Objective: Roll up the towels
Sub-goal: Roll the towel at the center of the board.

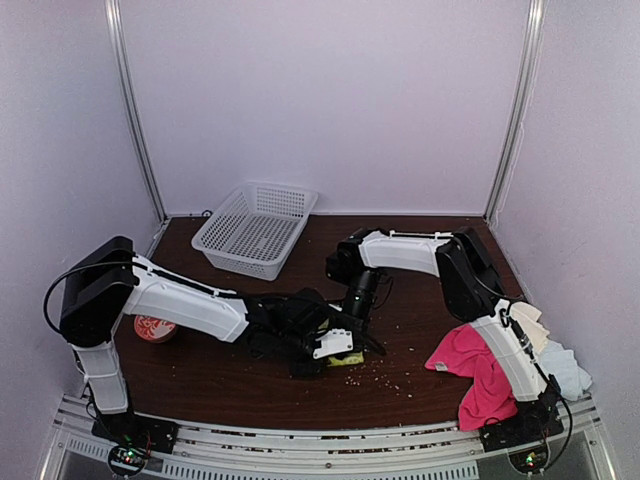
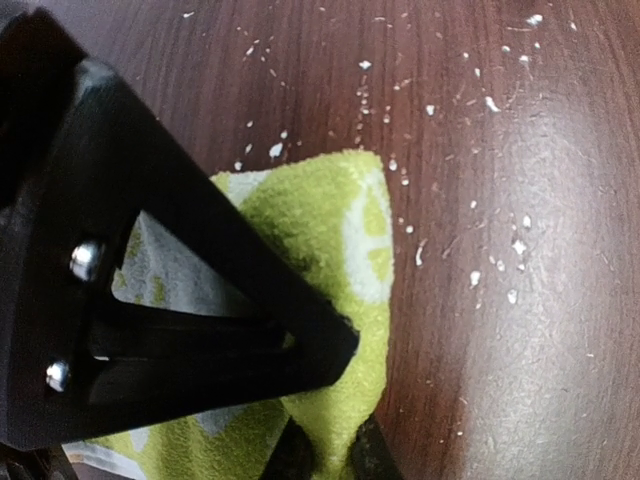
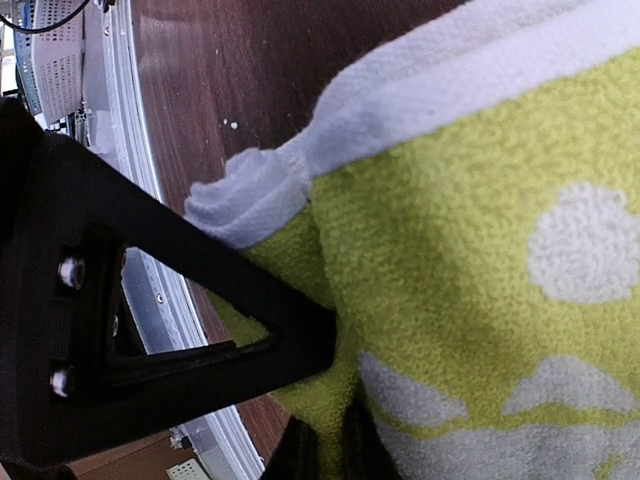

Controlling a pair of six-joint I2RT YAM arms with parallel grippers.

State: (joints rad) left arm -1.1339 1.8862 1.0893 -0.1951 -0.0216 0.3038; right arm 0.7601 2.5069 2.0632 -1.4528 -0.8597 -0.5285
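The lime-yellow towel [image 1: 350,358] with a white pattern lies bunched near the table's front centre, mostly hidden under both grippers. My left gripper [image 1: 336,350] is on it from the left. In the left wrist view the gripper [image 2: 325,455] is shut on a fold of the towel [image 2: 330,230]. My right gripper [image 1: 353,318] comes down on it from behind. In the right wrist view the gripper [image 3: 330,450] is shut on a fold of the towel [image 3: 470,250]. The hot-pink towel [image 1: 472,368] lies crumpled at the front right, beside a cream towel [image 1: 530,322] and a pale-blue towel [image 1: 570,370].
A white plastic basket [image 1: 255,228] stands at the back left. A red round object [image 1: 153,328] sits by the left arm. White crumbs [image 1: 395,378] are scattered on the dark wooden table [image 1: 420,310]. The right arm's base crosses the towel pile.
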